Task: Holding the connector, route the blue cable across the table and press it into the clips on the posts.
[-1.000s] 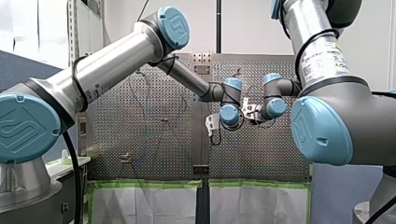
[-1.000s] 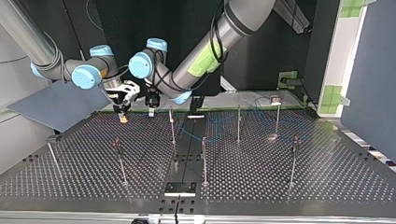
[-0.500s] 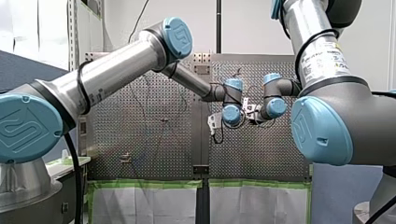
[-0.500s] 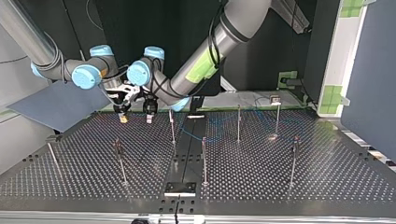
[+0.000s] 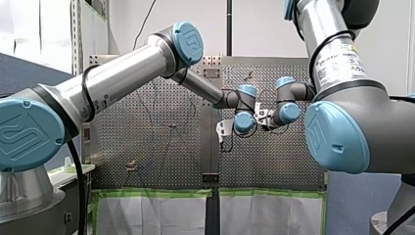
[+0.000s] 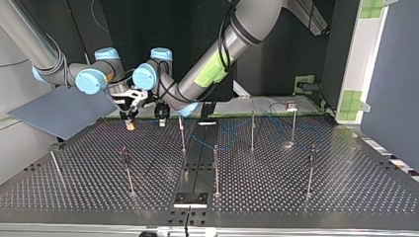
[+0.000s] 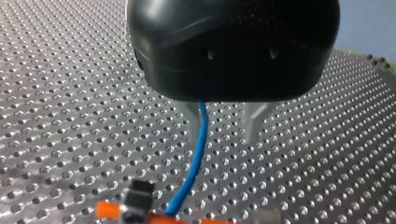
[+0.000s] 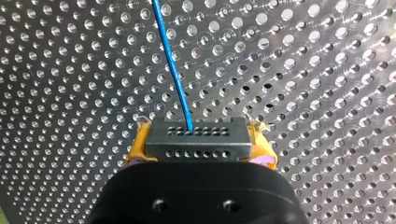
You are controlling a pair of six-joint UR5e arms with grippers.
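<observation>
Mostly hidden behind the connector (image 8: 196, 134), my right gripper (image 8: 200, 145) pinches it; my left gripper (image 7: 224, 128), spread, straddles the blue cable (image 7: 198, 144).

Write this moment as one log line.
right gripper: shut on connector | left gripper: open, cable between fingers
</observation>
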